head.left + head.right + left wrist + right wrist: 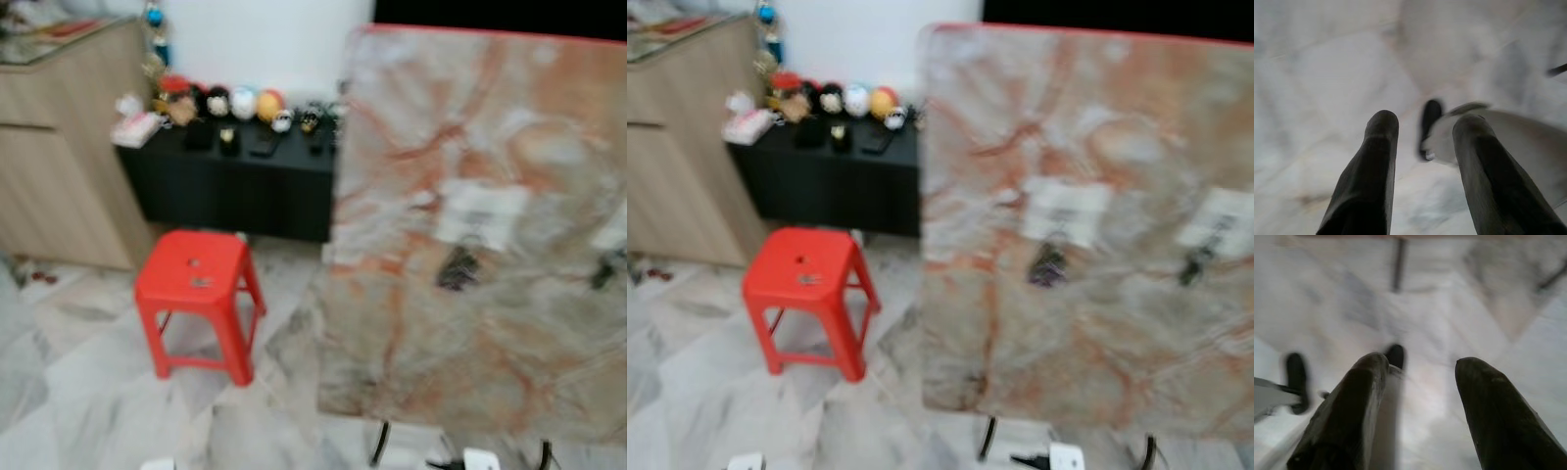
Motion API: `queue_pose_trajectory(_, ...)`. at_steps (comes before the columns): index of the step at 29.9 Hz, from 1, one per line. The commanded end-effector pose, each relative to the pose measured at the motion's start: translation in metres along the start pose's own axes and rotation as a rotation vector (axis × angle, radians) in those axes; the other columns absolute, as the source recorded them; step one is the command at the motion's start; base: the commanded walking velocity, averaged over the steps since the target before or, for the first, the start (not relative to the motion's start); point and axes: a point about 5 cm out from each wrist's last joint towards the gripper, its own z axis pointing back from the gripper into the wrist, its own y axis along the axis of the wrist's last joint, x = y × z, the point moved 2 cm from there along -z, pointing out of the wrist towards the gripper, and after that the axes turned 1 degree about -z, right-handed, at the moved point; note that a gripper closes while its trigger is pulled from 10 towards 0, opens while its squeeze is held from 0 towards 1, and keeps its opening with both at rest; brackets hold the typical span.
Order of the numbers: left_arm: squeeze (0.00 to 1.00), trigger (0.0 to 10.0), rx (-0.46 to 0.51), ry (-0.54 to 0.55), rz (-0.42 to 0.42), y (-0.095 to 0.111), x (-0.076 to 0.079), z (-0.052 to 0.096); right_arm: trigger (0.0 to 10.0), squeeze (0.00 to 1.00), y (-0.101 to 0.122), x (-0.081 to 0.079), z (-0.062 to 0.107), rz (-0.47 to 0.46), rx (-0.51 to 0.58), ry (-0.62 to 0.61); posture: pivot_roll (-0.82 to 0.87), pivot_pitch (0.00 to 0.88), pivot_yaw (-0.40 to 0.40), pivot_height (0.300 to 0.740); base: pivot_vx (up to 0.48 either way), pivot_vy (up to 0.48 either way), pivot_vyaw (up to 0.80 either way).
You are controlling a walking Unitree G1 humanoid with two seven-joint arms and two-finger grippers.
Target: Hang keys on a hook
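From the head camera I see a blurred marble-patterned table (pixel 490 323) with a dark bunch of keys (pixel 458 267) hanging from a hook on it beside a red stool (pixel 196 279), while my left gripper (pixel 1422 127) and right gripper (pixel 1422 364) hang spread apart over the floor (pixel 1449 298), both empty

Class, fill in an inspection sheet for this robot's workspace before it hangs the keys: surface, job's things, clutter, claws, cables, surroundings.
Surface: marbled table top, blurred, on thin dark legs.
Job's things: dark bunch, probably keys, beside a white paper; a second dark item near the right edge, too blurred to name; hook: on the white paper, holding the bunch.
Clutter: toys and small items along the black cabinet.
Claws: left claw open, pointing at the floor; right claw open, pointing at the floor; both hold nothing.
Cables: nothing seen.
Surroundings: red stool on marble floor tiles, wooden cupboard, white wall.
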Motion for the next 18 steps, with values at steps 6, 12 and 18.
queue_pose_trajectory(6, 0.0, 10.0, -0.004, -0.012, 0.003, 0.0005, 0.0054, -0.001, 10.0, 0.0, -0.0033, 0.0091, 0.0014, 0.011, -0.003, -0.017, 0.14, 0.0, -0.029, 0.74, 0.0, 0.387, 0.0)
queue_pose_trajectory(12, 0.0, 10.0, -0.004, -0.013, 0.002, 0.0003, 0.0054, -0.001, 10.0, 0.0, -0.002, 0.0076, 0.0011, 0.012, 0.0, -0.015, 0.14, 0.0, -0.032, 0.74, 0.0, 0.386, 0.0)
queue_pose_trajectory(18, 0.0, 10.0, -0.003, -0.013, 0.005, 0.0008, 0.0056, -0.0011, 10.0, 0.0, -0.0007, 0.0064, 0.0008, 0.011, 0.003, -0.014, 0.14, 0.0, -0.033, 0.74, 0.0, 0.387, 0.0)
